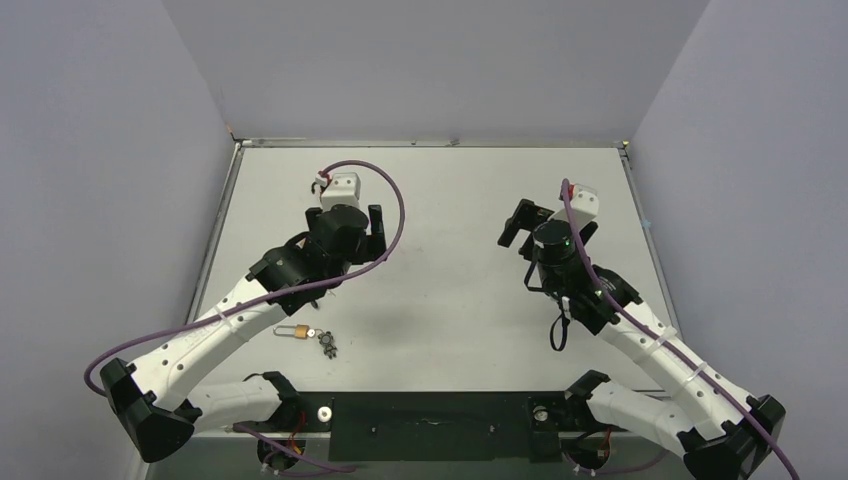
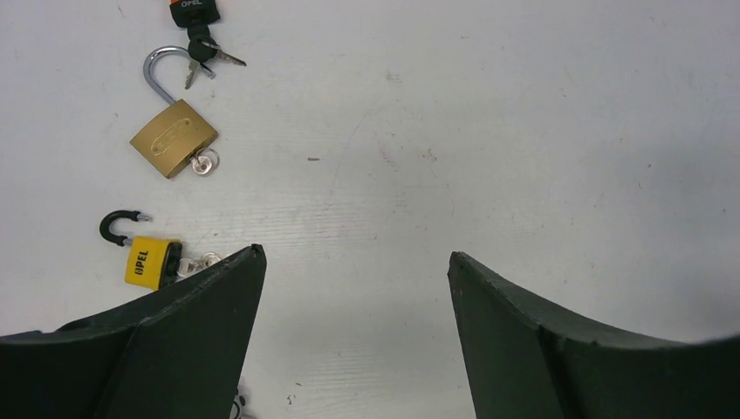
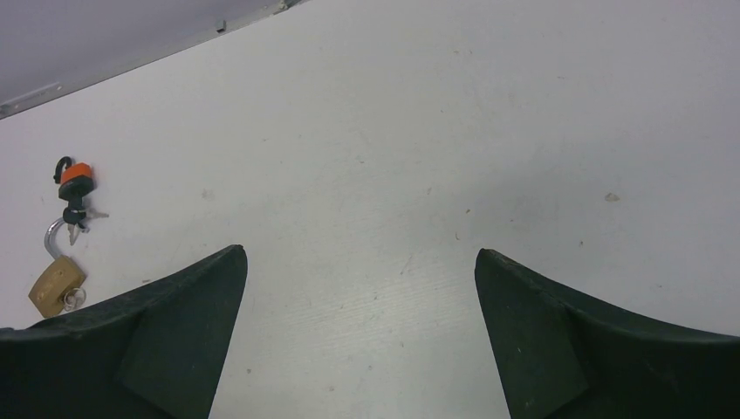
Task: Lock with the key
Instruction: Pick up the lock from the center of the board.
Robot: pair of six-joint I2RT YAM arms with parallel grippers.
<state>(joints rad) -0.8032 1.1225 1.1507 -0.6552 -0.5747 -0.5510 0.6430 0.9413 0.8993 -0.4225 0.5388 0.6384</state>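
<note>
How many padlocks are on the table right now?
3. Left wrist view: orange padlock at the top edge, brass padlock below it, yellow padlock lowest, beside the left gripper. Others could lie out of view.

The brass padlock [image 2: 173, 138] looks brushed, its steel shackle [image 2: 155, 66] glossy — the table [image 2: 524, 131] matt white, faintly scuffed — fingers [image 2: 174, 340] matt black.

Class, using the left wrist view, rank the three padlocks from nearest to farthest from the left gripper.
1. Yellow padlock: lower left, just beside the left gripper.
2. Brass padlock: farther up on the left, shackle open.
3. Orange padlock: at the top edge, cut off by the frame.
</note>
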